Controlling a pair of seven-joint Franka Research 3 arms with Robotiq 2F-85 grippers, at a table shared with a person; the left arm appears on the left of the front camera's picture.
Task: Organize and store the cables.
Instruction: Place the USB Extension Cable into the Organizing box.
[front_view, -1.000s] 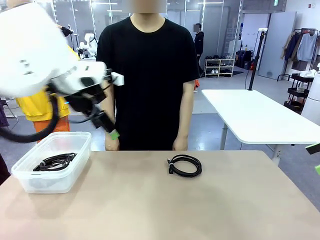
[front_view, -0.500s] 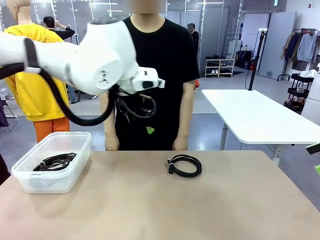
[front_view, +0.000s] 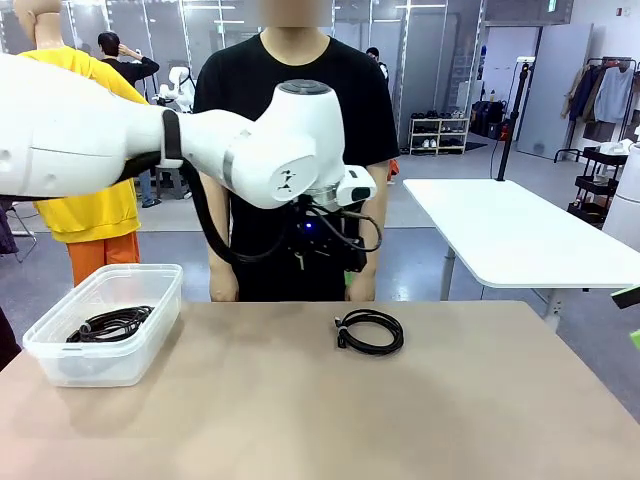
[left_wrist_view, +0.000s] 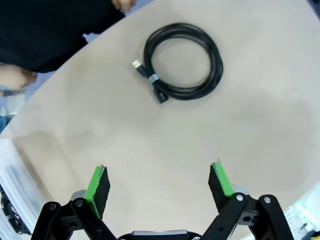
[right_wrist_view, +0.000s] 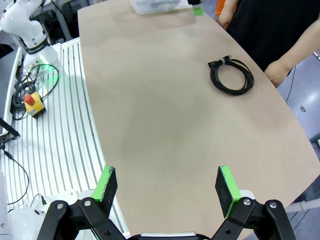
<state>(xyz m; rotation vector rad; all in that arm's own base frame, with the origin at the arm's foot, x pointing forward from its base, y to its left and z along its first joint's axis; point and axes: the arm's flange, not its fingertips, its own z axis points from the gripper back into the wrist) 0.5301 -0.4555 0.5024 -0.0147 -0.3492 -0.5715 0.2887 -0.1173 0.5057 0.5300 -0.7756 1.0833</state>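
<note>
While my left gripper (left_wrist_view: 159, 187) hangs apart and empty, the coiled cable (left_wrist_view: 183, 62) lies below.
Light, limp, springy: pinch across bundled strands beside the plug; right gripper (right_wrist_view: 166, 185) apart too.

No legible text, label, brand, number or sign anywhere in these views. Only a small green sign high at the far wall in the front view, too small and blurred to read.
</note>
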